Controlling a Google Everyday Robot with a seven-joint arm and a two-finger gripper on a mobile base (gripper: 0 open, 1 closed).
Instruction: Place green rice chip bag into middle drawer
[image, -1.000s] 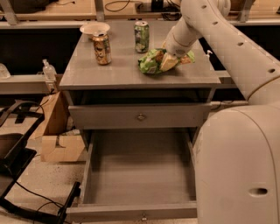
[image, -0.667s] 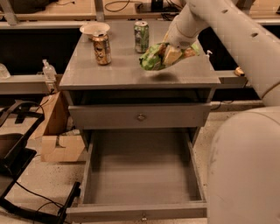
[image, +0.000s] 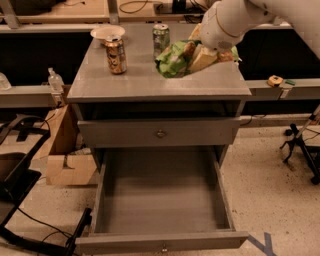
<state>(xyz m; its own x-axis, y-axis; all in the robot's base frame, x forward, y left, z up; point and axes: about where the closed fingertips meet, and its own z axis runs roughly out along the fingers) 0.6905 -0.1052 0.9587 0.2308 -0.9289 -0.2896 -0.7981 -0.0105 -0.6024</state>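
The gripper (image: 202, 57) is over the cabinet top (image: 150, 82), at about 1 o'clock in the view. Its tan fingers are pinched on the right end of the bag (image: 174, 59), which juts out to its 9 o'clock and is well clear of the top. The open drawer (image: 160, 197) lies at the bag's 6 o'clock, below the closed upper drawer (image: 125, 134). A green can (image: 161, 37) stands at the bag's 11 o'clock and a brown can (image: 116, 55) at its 9 o'clock. The bag looks light, soft and crinkly, with slippery foil over brittle chips. A pinch on a gathered end suits it, since squeezing the belly would likely crush the chips. Held by one end it may sag or swing, so release it low over the drawer floor
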